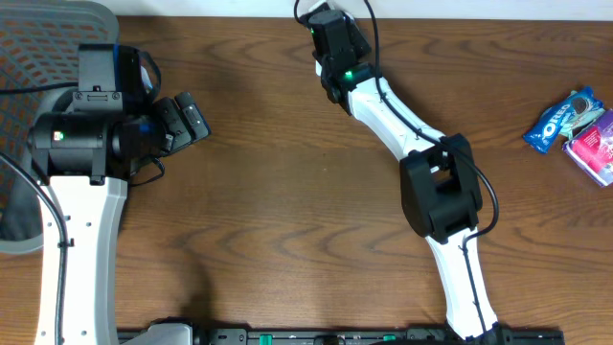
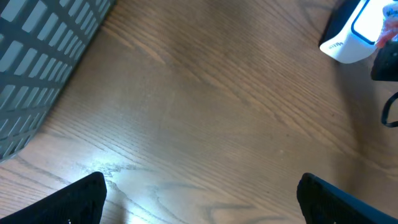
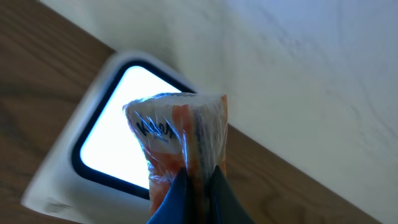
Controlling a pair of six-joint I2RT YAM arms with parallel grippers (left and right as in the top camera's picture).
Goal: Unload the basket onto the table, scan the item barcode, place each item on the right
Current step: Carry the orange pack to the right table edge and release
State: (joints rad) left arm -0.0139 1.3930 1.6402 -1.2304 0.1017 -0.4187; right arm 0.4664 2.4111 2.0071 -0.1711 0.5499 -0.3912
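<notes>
While pinched at its lower edge in the closed right tool (image 3: 198, 186), snack packet (image 3: 180, 137) held upright before the lit window of the white scanner (image 3: 93, 124), at the far edge of the counter (image 1: 287, 192). Orange print under clear, crinkled wrap; barcode not made out from this side, so cannot tell whether turned toward the glass.

Likely trouble from here: no read, with the code on the wrong face, buried in a fold, or lost in glare off the shiny film. Also a slip, given a grip on only a thin pinch of soft wrapper, liable to twist or slide free during any turn.

Left tool (image 2: 202, 199) spread wide and holding nothing, low over bare wood near a slotted grey basket, well apart from the scanner. Two more packets, one blue (image 1: 560, 120) and one pink (image 1: 596, 144), lying together at the right edge. No bin, tray or box in sight but the basket, and no packet seen in it.
</notes>
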